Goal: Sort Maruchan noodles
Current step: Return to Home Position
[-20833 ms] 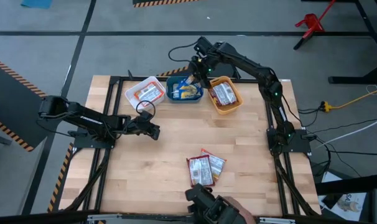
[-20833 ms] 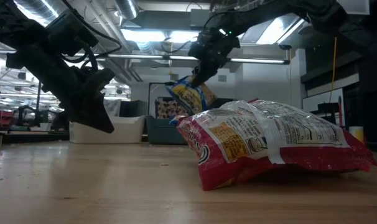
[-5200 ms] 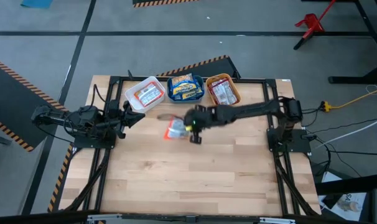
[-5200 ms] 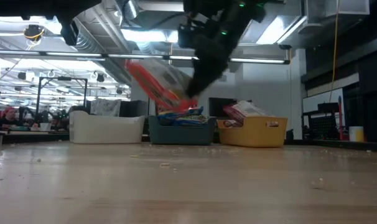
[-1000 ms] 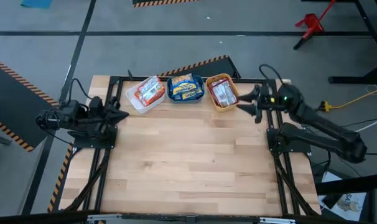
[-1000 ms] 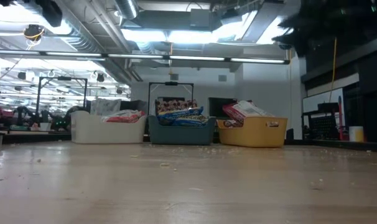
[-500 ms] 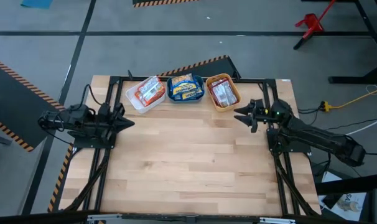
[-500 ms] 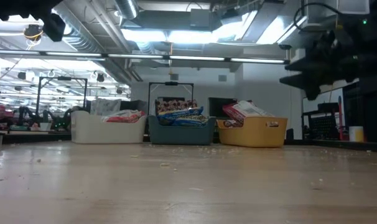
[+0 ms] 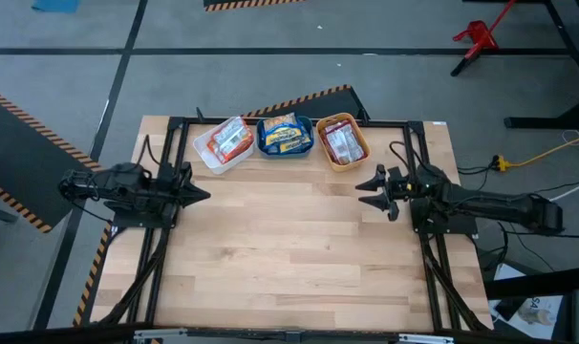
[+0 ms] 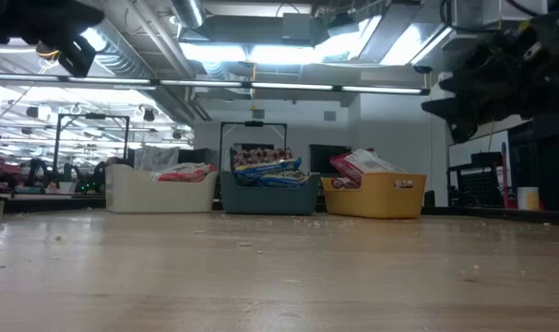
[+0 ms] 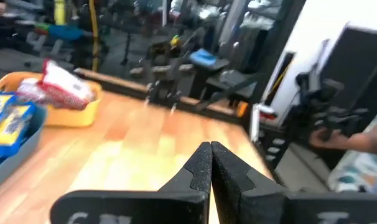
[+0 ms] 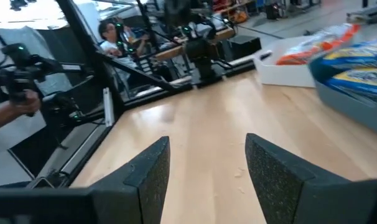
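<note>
Showing past the right tool [image 12: 207, 142], a person [image 12: 114, 37] escapes overhead view.

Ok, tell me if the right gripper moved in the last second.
Yes. The right gripper, jaws open, slid down the high view, away from the orange plastic bin.

- The right gripper [image 12: 207, 146] hangs above the wooden table [image 12: 195, 115], fingers apart.
- An orange noodle packet [image 12: 313, 48] lies in the white bin [image 12: 279, 63]; blue noodle packets [image 12: 356, 65] just beside.
- A person [image 12: 111, 34] sits beyond.
</note>
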Controlling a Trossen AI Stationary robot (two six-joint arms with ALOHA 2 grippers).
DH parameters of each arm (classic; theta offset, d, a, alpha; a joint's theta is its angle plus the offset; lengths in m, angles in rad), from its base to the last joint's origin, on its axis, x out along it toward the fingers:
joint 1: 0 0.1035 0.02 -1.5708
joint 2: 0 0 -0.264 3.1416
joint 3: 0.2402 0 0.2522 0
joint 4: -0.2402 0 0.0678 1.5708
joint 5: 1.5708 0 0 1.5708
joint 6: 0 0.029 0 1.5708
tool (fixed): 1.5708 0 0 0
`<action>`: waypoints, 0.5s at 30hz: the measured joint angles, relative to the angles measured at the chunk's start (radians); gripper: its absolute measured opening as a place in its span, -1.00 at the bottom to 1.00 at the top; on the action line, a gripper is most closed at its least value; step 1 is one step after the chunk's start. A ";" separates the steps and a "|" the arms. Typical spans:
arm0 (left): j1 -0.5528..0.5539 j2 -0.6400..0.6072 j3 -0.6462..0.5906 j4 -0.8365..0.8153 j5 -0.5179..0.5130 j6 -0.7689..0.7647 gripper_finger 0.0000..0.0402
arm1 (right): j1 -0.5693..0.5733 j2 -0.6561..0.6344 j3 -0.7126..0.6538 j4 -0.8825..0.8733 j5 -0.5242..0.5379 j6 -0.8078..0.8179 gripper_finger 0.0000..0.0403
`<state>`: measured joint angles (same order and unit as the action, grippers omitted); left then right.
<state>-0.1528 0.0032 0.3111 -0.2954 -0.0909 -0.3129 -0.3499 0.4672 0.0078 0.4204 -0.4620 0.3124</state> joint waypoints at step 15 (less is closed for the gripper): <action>0.000 0.000 -0.080 -0.050 -0.105 0.050 -1.00 | 0.334 -0.003 0.001 0.136 0.302 -0.155 -0.03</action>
<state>-0.1528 0.0032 0.2307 -0.3453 -0.1959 -0.2631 -0.0162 0.4642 0.0085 0.5565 -0.1597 0.1575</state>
